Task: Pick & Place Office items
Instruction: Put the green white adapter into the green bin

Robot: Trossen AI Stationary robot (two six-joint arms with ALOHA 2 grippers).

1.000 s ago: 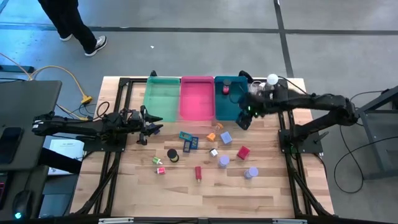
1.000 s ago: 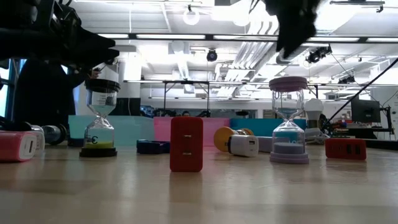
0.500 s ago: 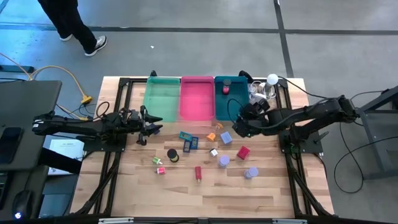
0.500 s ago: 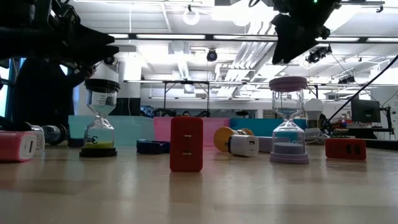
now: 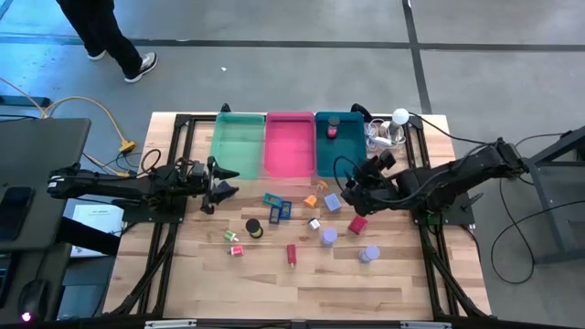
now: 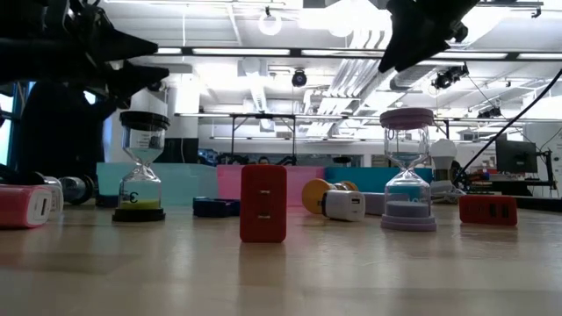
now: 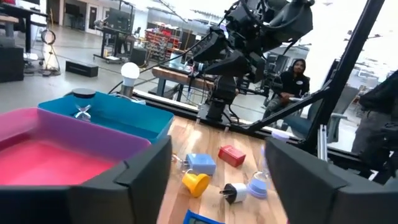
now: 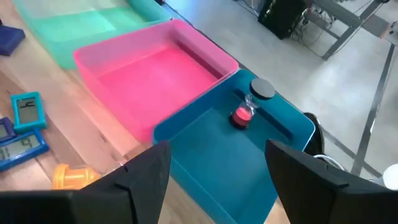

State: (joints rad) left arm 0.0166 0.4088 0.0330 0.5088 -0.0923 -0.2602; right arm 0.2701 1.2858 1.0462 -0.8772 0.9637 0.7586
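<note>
The office items lie loose on the wooden table: a lavender block [image 5: 333,201], a red block [image 5: 357,223], an orange piece [image 5: 311,200], blue digital timers, a black-capped hourglass [image 5: 253,226], a red charger [image 5: 292,254] and lavender cylinders [image 5: 328,238]. My right gripper [image 5: 347,185] hangs open by the teal tray's near edge and points toward the trays, with nothing between its fingers [image 8: 140,183]. My left gripper [image 5: 218,187] stays open and empty at the table's left side, above the wood.
Green [image 5: 238,144], pink [image 5: 289,146] and teal [image 5: 340,155] trays stand side by side at the far edge. A small hourglass [image 8: 245,111] lies in the teal tray. A white ball with cables [image 5: 399,116] sits at the far right. Black frame rails run along both sides.
My right gripper has come from the teal tray's near right corner toward the table's near edge a little, and its wrist has turned. My left gripper has opened wider without leaving its place.
</note>
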